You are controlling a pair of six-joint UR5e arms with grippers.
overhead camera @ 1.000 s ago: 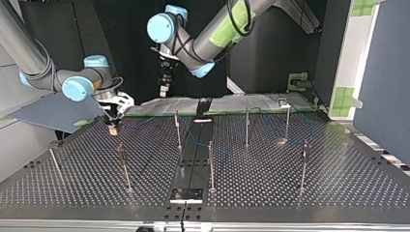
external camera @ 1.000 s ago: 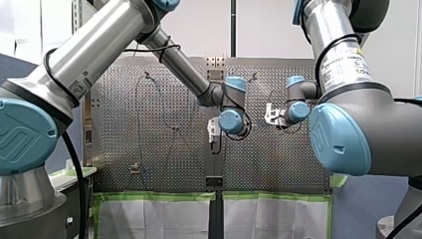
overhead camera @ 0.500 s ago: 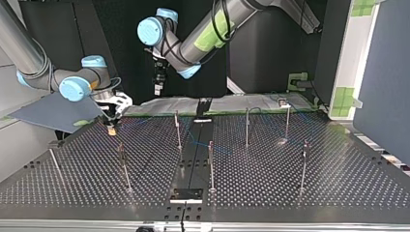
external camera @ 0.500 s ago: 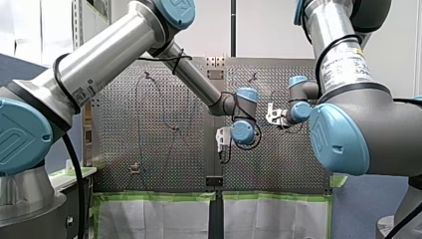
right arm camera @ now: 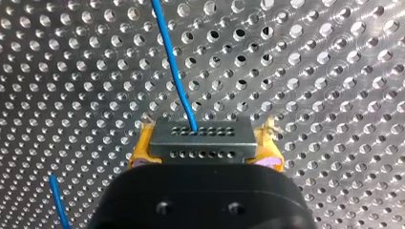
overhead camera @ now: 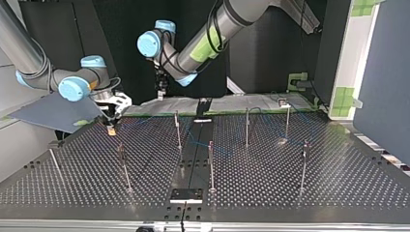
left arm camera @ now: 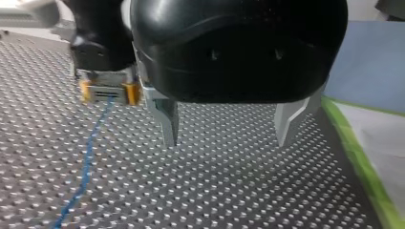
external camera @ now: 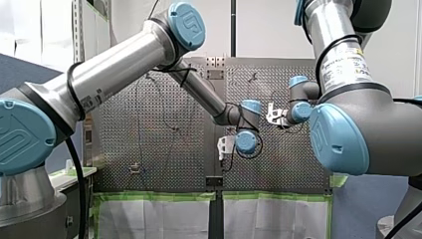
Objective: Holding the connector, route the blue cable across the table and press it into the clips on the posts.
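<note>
My right gripper point(right arm camera: 205, 155) is shut on the grey connector point(right arm camera: 200, 140), which sits between its yellow pads point(right arm camera: 143, 152). The blue cable point(right arm camera: 174, 71) runs from the connector out over the perforated table. In the top view my right gripper point(overhead camera: 112, 124) hangs low over the table's far left corner. My left gripper point(left arm camera: 229, 136) is open with nothing between its metal fingers point(left arm camera: 168, 119). It hovers above the table close to the connector point(left arm camera: 109, 91) and the cable point(left arm camera: 88, 162). In the top view my left gripper point(overhead camera: 159, 92) is up behind the table's far edge.
Several thin posts stand on the table, among them one point(overhead camera: 178, 130) near the middle, one point(overhead camera: 124, 166) at the top view's left and one point(overhead camera: 304, 164) at its right. A green-taped edge point(left arm camera: 358, 162) borders the table beside my left gripper.
My left arm has swung toward my right gripper, rightward and lower in the front view, leftward in the top view. My right gripper and the connector have stayed put.
</note>
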